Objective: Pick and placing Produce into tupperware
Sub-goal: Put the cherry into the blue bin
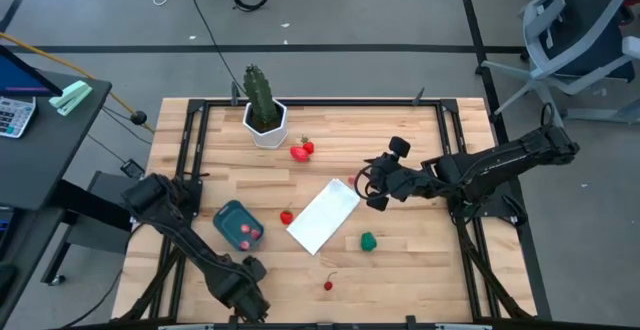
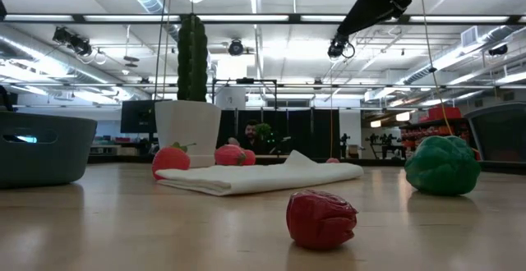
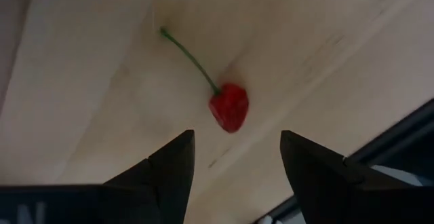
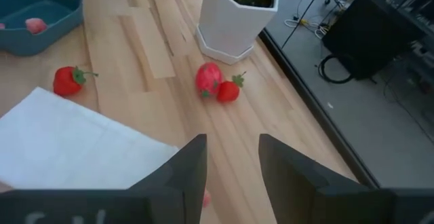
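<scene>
The teal tupperware (image 1: 238, 225) stands on the table's left part with three pinkish pieces inside. A red cherry (image 3: 229, 107) with a green stem lies near the near edge, just ahead of my open left gripper (image 3: 237, 157), untouched. A strawberry (image 1: 287, 216) lies between the tub and the white panel (image 1: 323, 215). Two red fruits (image 1: 302, 150) lie by the pot, and a green piece (image 1: 369, 241) lies right of the panel. My right gripper (image 4: 232, 159) hovers open over the panel's far right corner, where a small pinkish piece (image 4: 205, 198) peeks out.
A white hexagonal pot with a tall green cactus (image 1: 263, 115) stands at the far edge. Black frame rails run along the table's left and right sides (image 1: 455, 160). Bare wood lies between the cherry (image 1: 328, 285) and the tub.
</scene>
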